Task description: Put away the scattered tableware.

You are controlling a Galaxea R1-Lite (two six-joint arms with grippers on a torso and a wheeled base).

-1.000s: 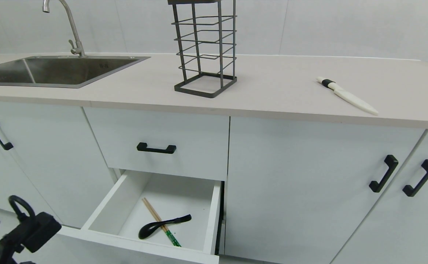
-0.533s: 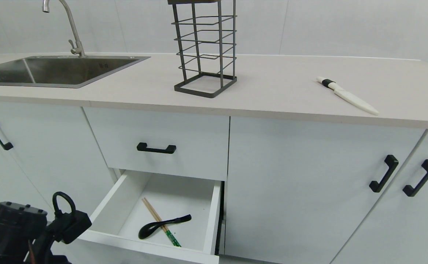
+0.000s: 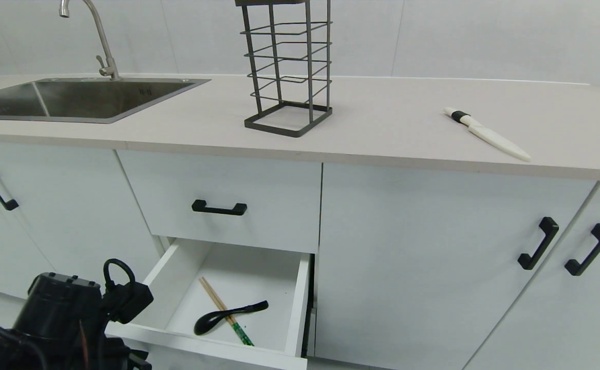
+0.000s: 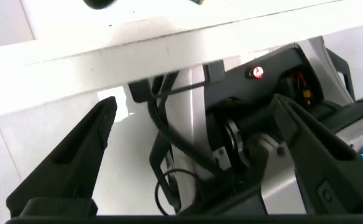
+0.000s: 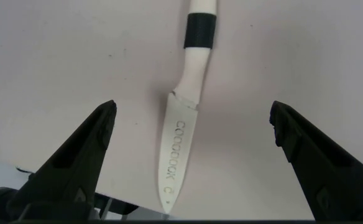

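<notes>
Knife (image 5: 181,127) lies centred between right fingers (image 5: 76,165), seemingly below them; untouched.

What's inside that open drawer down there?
A black spoon and a pair of wooden chopsticks with green tips lie crossing on the open drawer's white floor. Its back part is hidden under the closed drawer above, so anything there can't be seen.

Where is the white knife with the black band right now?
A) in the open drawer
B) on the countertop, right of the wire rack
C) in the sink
B: the white knife with the black band lies flat on the pale countertop, to the right of the black wire rack.
</notes>
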